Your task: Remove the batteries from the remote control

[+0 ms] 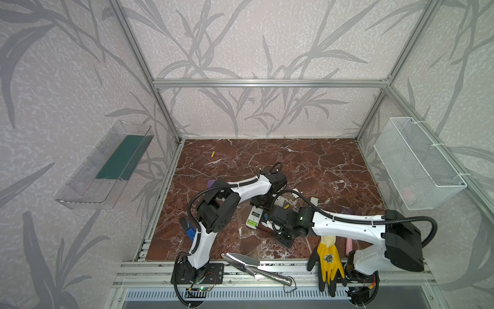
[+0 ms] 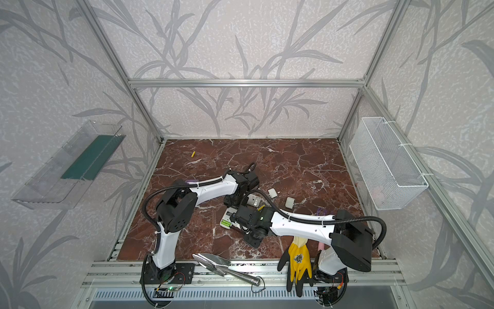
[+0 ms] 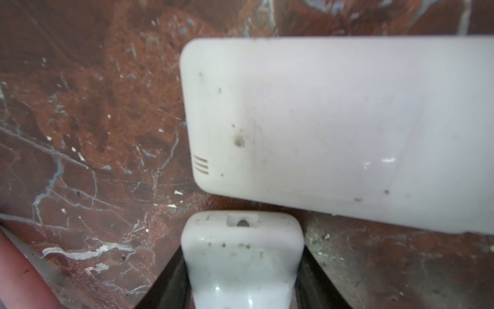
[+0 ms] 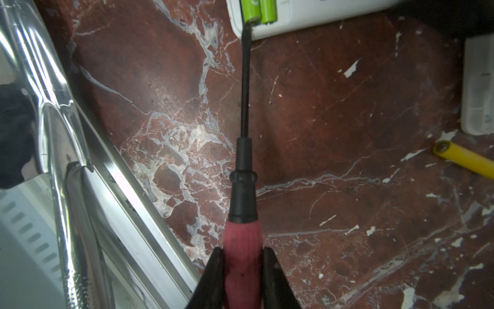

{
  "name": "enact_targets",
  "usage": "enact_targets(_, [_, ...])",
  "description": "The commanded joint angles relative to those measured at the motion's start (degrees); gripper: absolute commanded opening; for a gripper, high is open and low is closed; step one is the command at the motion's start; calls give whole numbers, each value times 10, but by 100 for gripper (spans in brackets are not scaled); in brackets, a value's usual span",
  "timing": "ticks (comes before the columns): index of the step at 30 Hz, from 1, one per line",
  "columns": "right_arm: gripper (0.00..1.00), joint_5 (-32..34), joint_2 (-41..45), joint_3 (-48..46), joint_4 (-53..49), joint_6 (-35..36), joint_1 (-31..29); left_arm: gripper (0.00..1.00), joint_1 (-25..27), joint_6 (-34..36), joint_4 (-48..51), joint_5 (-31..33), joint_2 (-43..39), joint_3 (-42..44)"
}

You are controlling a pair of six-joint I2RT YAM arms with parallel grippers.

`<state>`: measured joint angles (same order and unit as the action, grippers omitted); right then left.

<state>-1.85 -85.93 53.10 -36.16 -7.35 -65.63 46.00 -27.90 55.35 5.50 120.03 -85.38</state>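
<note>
A white remote control [image 1: 254,217] [image 2: 227,218] lies mid-table, its compartment open with two lime green batteries [image 4: 258,10] [image 1: 251,222] inside. My left gripper [image 3: 242,267] [image 1: 260,202] is shut on that remote's far end [image 3: 242,240]. My right gripper [image 4: 243,267] [image 1: 268,220] is shut on a pink-handled screwdriver [image 4: 242,248], whose black tip touches the end of a green battery. A yellow battery [image 4: 465,160] [image 1: 286,206] lies loose by a second white remote [image 3: 347,133] [image 2: 254,200]. Another yellow battery [image 1: 213,153] [image 2: 193,153] lies at the far left.
Two white covers [image 2: 272,192] [image 2: 290,202] lie right of the remotes. On the front rail rest a metal trowel [image 1: 248,263] [image 4: 66,160] and a yellow glove [image 1: 327,260]. A wire basket [image 1: 417,163] hangs on the right wall and a clear bin [image 1: 107,166] on the left.
</note>
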Motion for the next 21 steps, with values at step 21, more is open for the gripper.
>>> enact_targets(21, [0, 25, -21, -99, 253, -13, 1, 0, 16, -20, -91, -105, 95, 64])
